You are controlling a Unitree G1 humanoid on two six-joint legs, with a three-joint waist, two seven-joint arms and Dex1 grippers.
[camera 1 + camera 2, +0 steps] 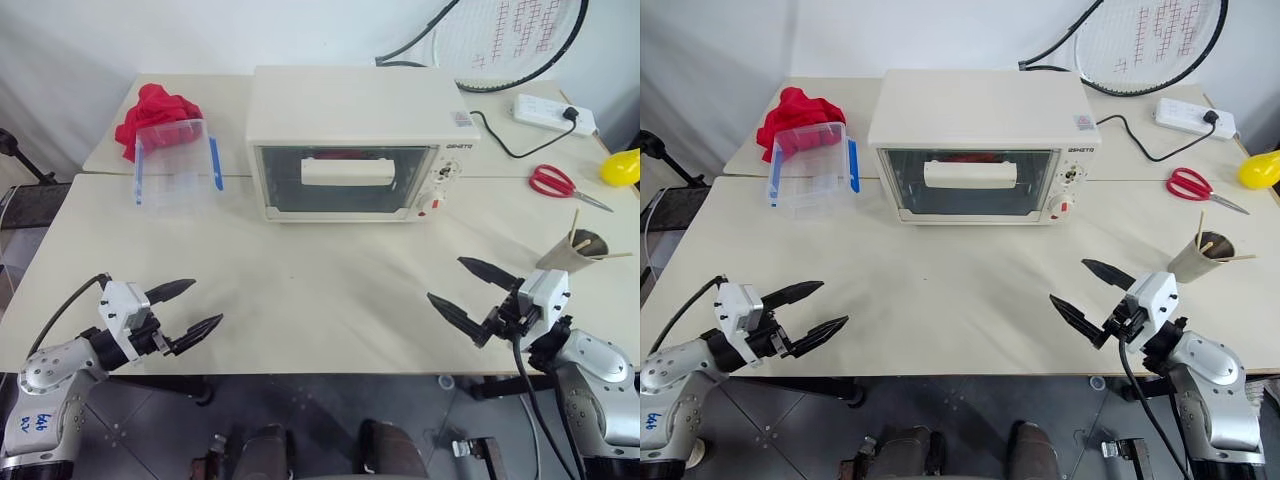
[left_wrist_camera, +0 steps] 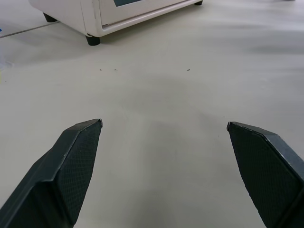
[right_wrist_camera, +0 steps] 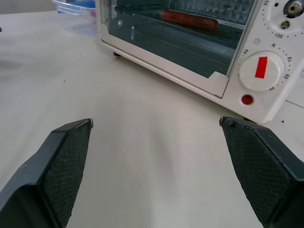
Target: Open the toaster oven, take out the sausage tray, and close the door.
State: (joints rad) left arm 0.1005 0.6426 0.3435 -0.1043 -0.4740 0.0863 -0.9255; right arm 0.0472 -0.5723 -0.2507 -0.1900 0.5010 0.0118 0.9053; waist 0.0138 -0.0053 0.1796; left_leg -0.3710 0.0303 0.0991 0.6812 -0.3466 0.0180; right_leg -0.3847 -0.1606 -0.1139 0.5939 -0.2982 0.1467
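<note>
Left eye view: toaster oven (image 1: pixel 355 140) beyond gaping jaws.

Two cream desks (image 1: pixel 300 300) stand pushed together, with a thin seam between them, in front of a plain white wall (image 1: pixel 200 35). The floor (image 1: pixel 320 400) under the near desk edge is dark grey. The light is soft and even.

Silver-grey arms w/ black cables; white wrist blocks; left hand (image 1: pixel 191 308) & right hand (image 1: pixel 463 285): tapered black textured fingers.
</note>
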